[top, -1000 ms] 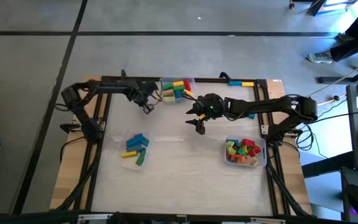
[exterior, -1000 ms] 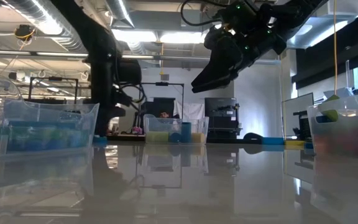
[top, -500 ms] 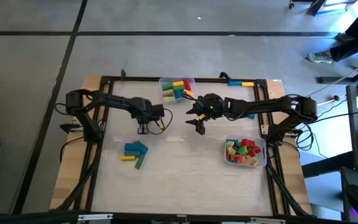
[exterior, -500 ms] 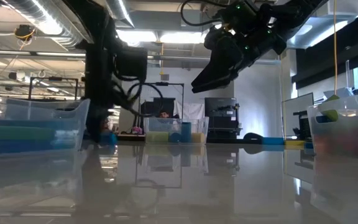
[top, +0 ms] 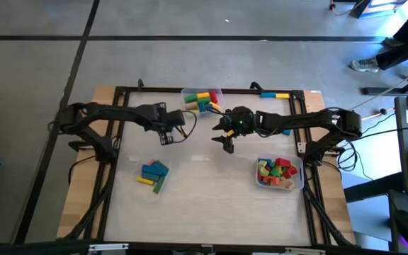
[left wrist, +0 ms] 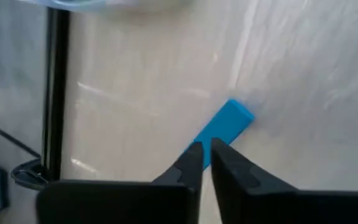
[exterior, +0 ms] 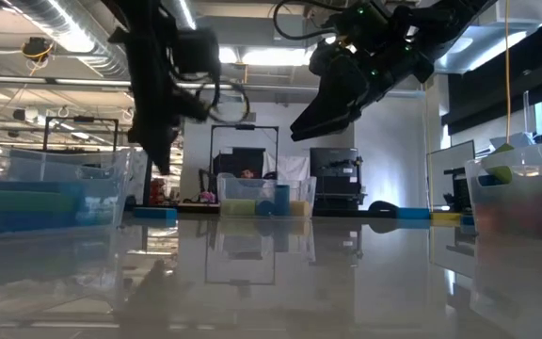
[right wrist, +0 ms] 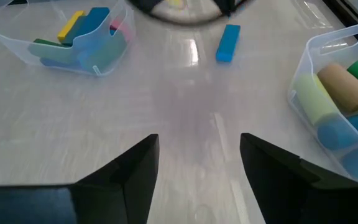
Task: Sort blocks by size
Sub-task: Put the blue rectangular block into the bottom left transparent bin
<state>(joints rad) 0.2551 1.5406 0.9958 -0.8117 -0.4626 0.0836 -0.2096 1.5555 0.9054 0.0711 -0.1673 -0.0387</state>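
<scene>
A blue block (left wrist: 225,126) lies on the table — just below the left tool (left wrist: 206,163).

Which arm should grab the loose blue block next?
Left, probably. The left hand hangs right by the blue block, though shut. The right hand is open but farther off.

My two arms are dark, almost black, built from slim tubular links with chunkier joint housings. Thin black cables loop loosely along each one and curl out near the wrists. My left gripper (left wrist: 205,163) ends in two narrow, tapering dark fingers (left wrist: 190,165). My right gripper (right wrist: 199,163) has broader, flat, angular black fingers (right wrist: 133,165), and small green lights glow on the wrist behind it.
</scene>
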